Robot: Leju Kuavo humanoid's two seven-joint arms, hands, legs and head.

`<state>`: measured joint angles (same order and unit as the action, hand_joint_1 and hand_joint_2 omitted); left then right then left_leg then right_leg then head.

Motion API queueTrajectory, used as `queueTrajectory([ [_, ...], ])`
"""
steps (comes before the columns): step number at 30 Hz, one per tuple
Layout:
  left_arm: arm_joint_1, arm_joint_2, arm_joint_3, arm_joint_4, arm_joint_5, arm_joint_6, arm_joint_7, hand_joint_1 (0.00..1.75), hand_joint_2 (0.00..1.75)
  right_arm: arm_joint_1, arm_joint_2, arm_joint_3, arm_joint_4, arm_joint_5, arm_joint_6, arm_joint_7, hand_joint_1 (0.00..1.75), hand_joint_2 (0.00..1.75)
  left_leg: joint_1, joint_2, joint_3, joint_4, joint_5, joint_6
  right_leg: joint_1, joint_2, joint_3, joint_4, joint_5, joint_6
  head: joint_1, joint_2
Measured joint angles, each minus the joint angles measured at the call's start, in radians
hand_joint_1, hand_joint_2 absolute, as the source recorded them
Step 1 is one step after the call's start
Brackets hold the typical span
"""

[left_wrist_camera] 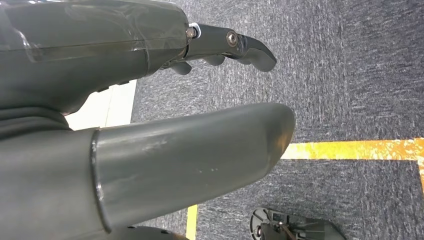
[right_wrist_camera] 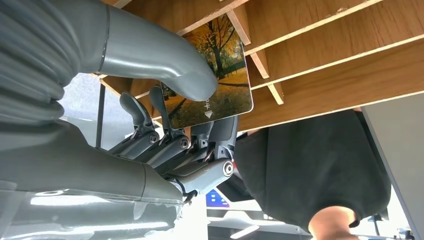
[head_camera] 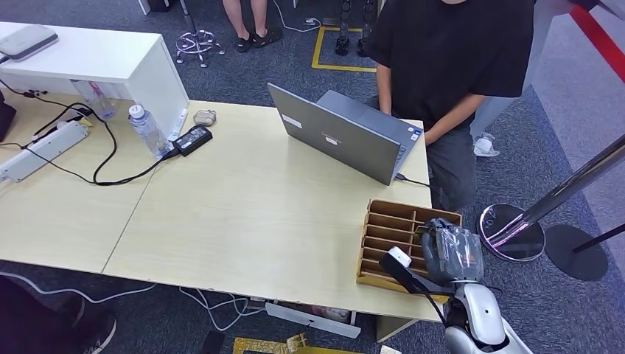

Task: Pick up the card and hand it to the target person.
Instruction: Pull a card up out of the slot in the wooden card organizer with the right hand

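Card has an autumn-tree photo, orange-gold ground, small white arrow and text near one edge, rounded corners. It sits at the wooden slotted organizer, by the table's right front corner. Right hand pinches the card: thumb on the printed face, darker fingers curled behind. In the head view the right hand hovers over the organizer, forearm rising from below. Left hand hangs over carpet, fingers apart, holding nothing.

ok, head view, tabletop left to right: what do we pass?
White power strip → water bottle → black power adapter → laptop → wooden slotted rack → right hand over the rack.
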<state>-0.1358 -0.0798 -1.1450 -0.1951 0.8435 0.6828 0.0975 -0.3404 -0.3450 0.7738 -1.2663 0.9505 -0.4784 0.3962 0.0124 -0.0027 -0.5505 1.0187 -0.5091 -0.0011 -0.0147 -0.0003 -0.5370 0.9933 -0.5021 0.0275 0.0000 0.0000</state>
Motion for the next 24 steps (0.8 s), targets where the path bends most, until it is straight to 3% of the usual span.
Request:
queueTrajectory([
  [24, 0.000, 0.005, -0.003, 0.000, 0.003, -0.004, -0.003, 0.00, 0.00, -0.029, -0.030, -0.081, -0.140, 0.064, -0.075, -0.007, 1.36, 1.75, -0.001, 0.000, -0.002, 0.002, 0.000, 0.000, -0.001, 0.001, -0.003, 0.002, 0.000, 0.000, 0.000, 0.000],
])
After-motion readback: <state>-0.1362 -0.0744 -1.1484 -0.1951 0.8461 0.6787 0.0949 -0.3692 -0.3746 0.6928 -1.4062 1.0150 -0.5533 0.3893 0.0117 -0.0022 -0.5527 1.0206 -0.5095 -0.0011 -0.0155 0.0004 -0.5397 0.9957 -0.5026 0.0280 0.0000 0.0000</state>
